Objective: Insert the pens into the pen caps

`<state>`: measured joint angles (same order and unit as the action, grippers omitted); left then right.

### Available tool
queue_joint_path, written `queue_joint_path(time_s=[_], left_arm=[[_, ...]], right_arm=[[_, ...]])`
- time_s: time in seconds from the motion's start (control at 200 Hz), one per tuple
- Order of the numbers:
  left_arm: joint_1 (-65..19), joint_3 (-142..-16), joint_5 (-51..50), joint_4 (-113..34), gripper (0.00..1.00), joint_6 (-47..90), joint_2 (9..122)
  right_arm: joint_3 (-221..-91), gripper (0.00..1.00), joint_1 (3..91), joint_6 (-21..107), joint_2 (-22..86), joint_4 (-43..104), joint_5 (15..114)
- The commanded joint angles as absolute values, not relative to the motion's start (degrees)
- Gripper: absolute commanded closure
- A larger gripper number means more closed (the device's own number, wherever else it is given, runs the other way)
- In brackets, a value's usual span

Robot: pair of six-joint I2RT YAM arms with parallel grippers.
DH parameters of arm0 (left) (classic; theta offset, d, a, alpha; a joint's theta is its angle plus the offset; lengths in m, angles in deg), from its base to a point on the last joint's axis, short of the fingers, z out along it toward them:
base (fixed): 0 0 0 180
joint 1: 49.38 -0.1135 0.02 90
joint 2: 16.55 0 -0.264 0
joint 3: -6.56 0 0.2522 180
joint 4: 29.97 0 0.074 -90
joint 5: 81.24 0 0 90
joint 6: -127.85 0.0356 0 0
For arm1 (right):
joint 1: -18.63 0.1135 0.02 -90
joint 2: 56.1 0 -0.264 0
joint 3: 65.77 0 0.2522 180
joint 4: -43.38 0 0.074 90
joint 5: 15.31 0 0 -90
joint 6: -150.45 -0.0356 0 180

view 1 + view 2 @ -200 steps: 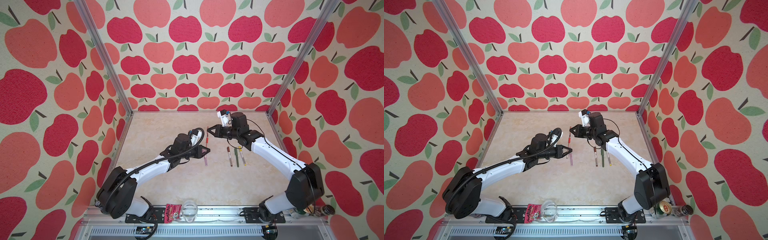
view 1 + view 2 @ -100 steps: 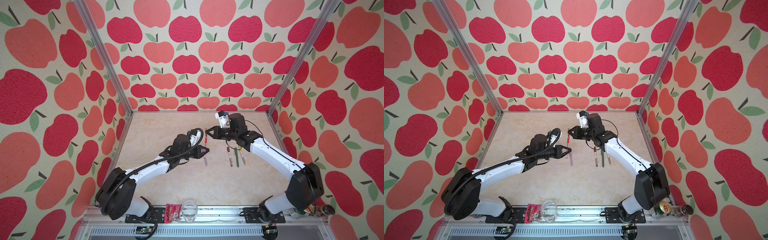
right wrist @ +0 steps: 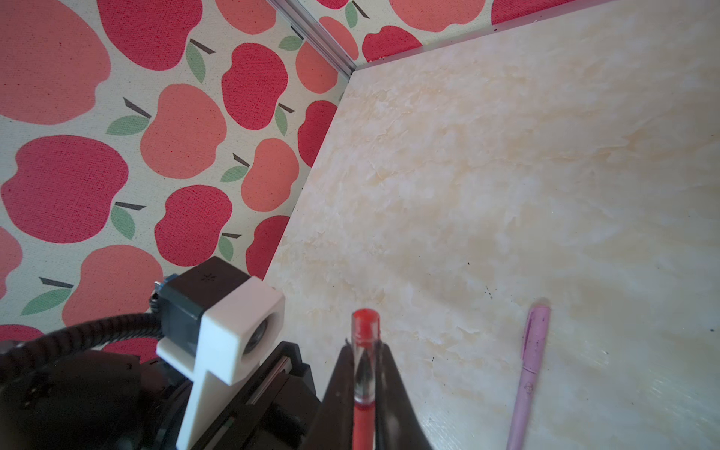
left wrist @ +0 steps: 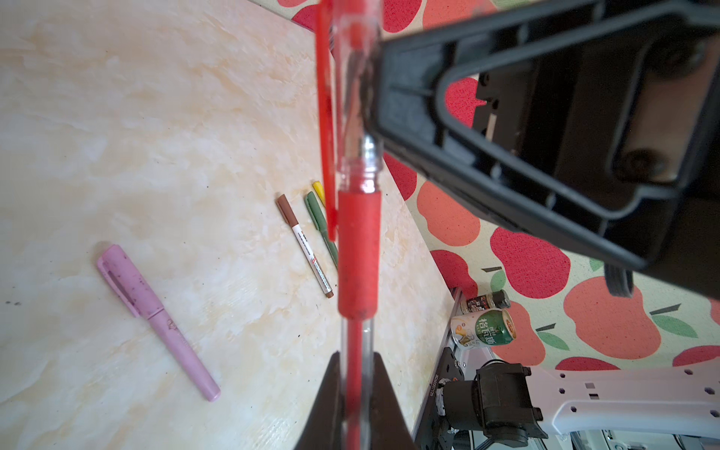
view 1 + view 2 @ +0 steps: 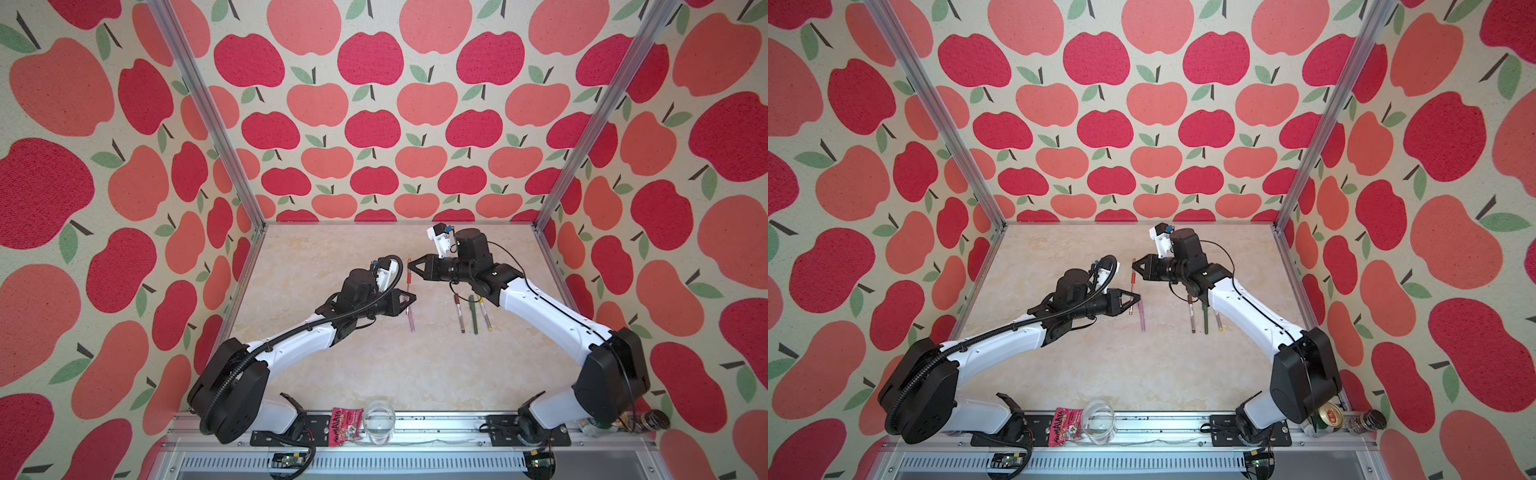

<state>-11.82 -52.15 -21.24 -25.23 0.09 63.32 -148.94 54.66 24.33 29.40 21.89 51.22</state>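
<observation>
My left jaws are gripping the red pen (image 4: 358,249), my right jaws are pinching its cap (image 3: 365,350), above the tabletop (image 5: 374,365).

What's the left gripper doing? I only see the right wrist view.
Observer: The left gripper is shut on the red pen, low on its barrel.
Operator: Is its tip in the cap?
Observer: Yes, the metal tip sits inside the clear cap.
Operator: Any pens besides the pink pen?
Observer: Three more, all capped, lie side by side: brown-capped pen, green pen, yellow-capped pen.
</observation>
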Motion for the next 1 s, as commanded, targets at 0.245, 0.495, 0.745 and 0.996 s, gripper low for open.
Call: queue_joint_path(time_s=[0.245,0.495,0.745,0.996], left_arm=[[-12.85,-53.70,-20.51,-28.09,0.98,10.60,59.89],[-12.53,-54.98,-18.62,-37.49,0.98,21.22,57.04],[-10.75,-57.10,-14.95,-42.58,0.98,28.86,56.56],[-9.95,-58.09,-13.94,-43.71,0.98,30.75,56.67]], right_arm=[[-149.96,0.59,55.19,26.32,24.21,17.62,53.07],[-153.23,0.42,55.10,28.06,22.46,13.91,52.89],[-156.98,0.38,55.22,28.64,24.53,8.36,53.92],[-159.48,0.49,56.03,28.38,27.20,5.43,53.98]])
